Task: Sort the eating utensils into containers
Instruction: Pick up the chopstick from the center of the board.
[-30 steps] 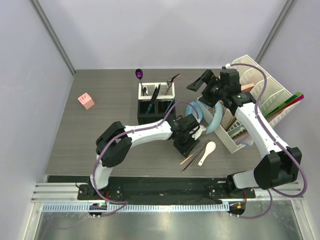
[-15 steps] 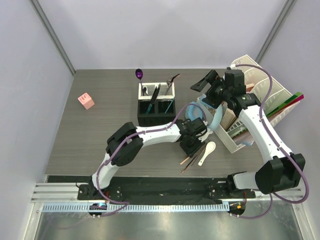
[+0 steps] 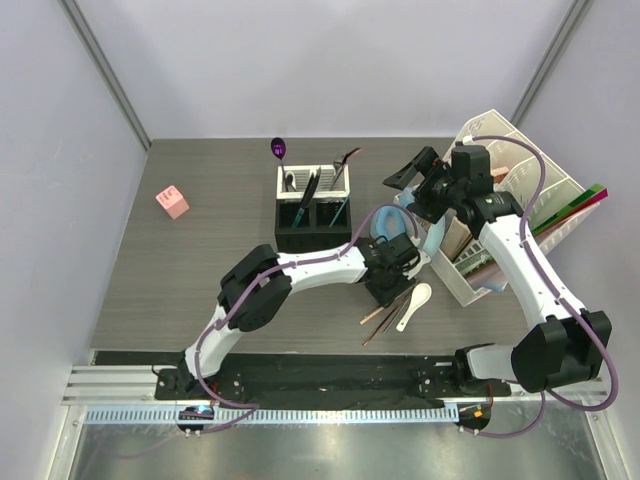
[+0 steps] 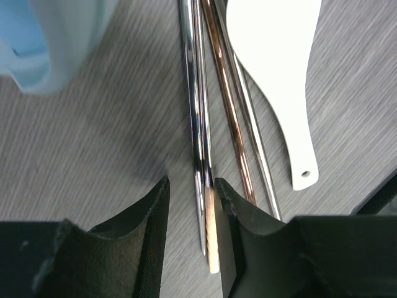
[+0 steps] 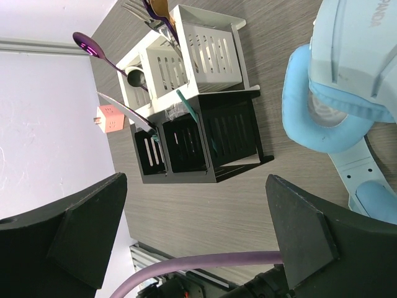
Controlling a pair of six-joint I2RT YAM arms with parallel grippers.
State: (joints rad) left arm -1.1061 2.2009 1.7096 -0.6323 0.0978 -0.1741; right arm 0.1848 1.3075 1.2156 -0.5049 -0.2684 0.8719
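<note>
Left gripper front-right of caddy, fingers apart, straddling chopsticks at ends, not clamped. Right gripper right of caddy, raised, fingers spread wide.

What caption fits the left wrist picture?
Left gripper straddling slim silvery chopsticks on grey table, white ceramic soup spoon alongside.

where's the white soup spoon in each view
Top external: white soup spoon lies low centre, right of the chopsticks.
Left wrist: white soup spoon at upper right.
Right wrist: not in it.
Shared landmark: light blue headphones, seen in all three.
</note>
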